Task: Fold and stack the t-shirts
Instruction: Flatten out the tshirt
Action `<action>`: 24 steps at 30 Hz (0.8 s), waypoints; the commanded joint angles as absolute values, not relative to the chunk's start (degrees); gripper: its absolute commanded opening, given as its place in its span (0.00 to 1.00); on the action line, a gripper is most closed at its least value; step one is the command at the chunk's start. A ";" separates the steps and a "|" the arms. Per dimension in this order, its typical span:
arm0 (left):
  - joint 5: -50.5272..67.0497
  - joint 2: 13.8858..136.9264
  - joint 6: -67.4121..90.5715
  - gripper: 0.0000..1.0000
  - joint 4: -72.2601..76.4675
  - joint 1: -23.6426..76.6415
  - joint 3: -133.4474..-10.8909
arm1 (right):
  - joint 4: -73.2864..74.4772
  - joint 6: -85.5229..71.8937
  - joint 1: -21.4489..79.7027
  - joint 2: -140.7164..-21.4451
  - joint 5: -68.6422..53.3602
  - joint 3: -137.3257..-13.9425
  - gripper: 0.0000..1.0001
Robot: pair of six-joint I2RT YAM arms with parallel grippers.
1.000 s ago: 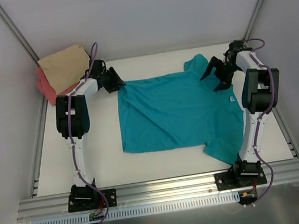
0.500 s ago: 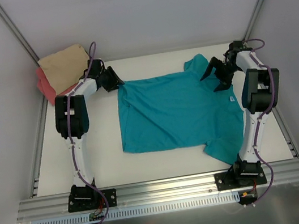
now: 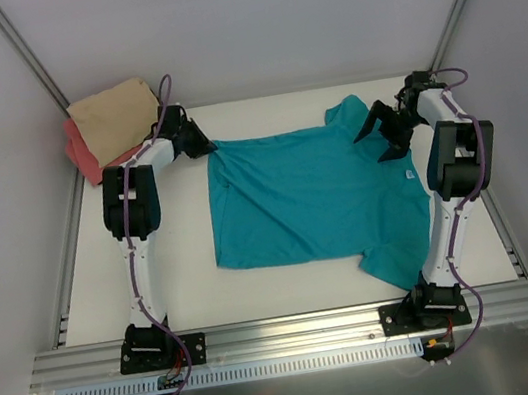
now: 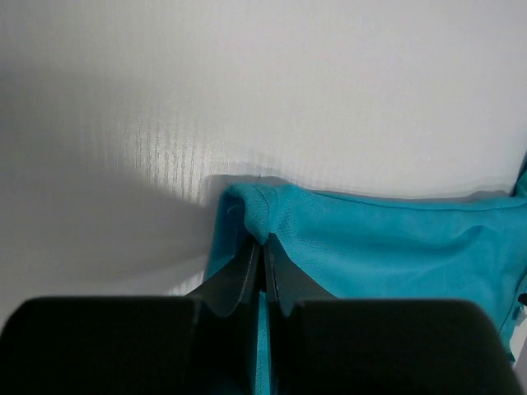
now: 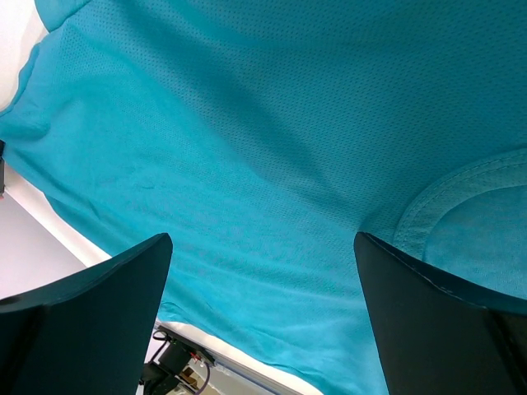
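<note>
Task was roughly two-thirds done, by my read. Tan t-shirt (image 3: 114,116) sat folded on top of coral-pink t-shirt (image 3: 83,155) in the upper left of the top view, against the wall corner, so the stack had two items. Only a pink edge showed under the tan one, and I couldn't tell how neatly it was folded.

Teal t-shirt (image 3: 313,189) lay spread flat and unfolded on the table (image 3: 184,262) at frame centre, with one sleeve toward the upper right, one toward the lower right, and the white neck label (image 3: 408,174) at its right side. Left to do: fold it and put it on the pile.

Left gripper (image 4: 263,247) was closed, pinching the shirt's upper-left corner, with fabric bunched at the fingertips. Right gripper (image 3: 382,130) was spread wide and held nothing, hovering over the upper-right part of the shirt near the collar (image 5: 461,214). I judged this to be straightening before the first fold, with only one corner secured.

Containers: no bin, box or basket was visible in any view. The tees rested directly on the table.
</note>
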State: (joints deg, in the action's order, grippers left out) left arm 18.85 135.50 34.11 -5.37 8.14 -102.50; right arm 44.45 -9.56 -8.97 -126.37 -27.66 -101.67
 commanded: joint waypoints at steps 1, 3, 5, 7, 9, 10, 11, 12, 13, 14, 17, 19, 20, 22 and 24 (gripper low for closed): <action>17.67 135.26 34.37 0.00 -4.31 7.73 -105.29 | 46.32 -8.96 -9.58 -124.72 -27.33 -103.89 1.00; 17.05 135.09 33.67 0.00 -5.18 7.73 -106.51 | 46.32 -9.05 -9.49 -124.89 -27.42 -103.80 0.99; 16.35 135.09 33.14 0.00 -5.80 7.56 -107.57 | 45.97 -9.31 -9.58 -124.98 -27.42 -103.62 0.99; 16.09 135.09 32.70 0.00 -6.59 7.38 -109.33 | 45.79 -9.49 -9.58 -125.16 -27.51 -103.62 0.99; 15.73 135.35 32.78 0.00 -7.20 7.12 -111.26 | 45.79 -9.49 -9.58 -125.24 -27.60 -103.54 1.00; 15.82 135.44 32.78 0.00 -7.29 7.03 -111.97 | 45.70 -9.49 -9.58 -125.33 -27.60 -103.54 1.00; 15.73 135.44 32.78 0.00 -7.47 7.03 -112.58 | 45.62 -9.58 -9.58 -125.42 -27.60 -103.54 0.99; 15.73 135.61 33.04 0.00 -7.64 6.94 -113.98 | 45.62 -9.49 -9.58 -125.51 -27.68 -103.54 0.99; 15.82 135.70 33.13 0.00 -7.91 6.94 -114.69 | 45.62 -9.58 -9.49 -125.59 -27.69 -103.45 0.99; 15.91 136.05 33.40 0.01 -8.26 6.94 -115.39 | 45.44 -9.67 -9.49 -125.60 -27.69 -103.45 0.99; 16.08 136.75 33.31 0.27 -9.05 6.94 -117.77 | 45.18 -9.93 -9.49 -125.86 -27.86 -103.54 0.99; 15.91 137.37 33.40 0.90 -9.93 6.77 -119.00 | 44.91 -10.02 -9.49 -125.95 -28.04 -103.45 1.00; 16.00 137.72 33.40 0.99 -11.06 6.68 -119.35 | 44.83 -10.19 -9.41 -125.95 -28.12 -103.53 0.99; 16.26 137.46 33.13 0.99 -12.13 6.59 -119.53 | 44.82 -10.20 -9.40 -126.04 -28.39 -103.54 1.00; 16.87 135.97 32.09 0.99 -14.41 6.59 -118.57 | 44.82 -10.02 -9.40 -126.03 -28.56 -103.45 1.00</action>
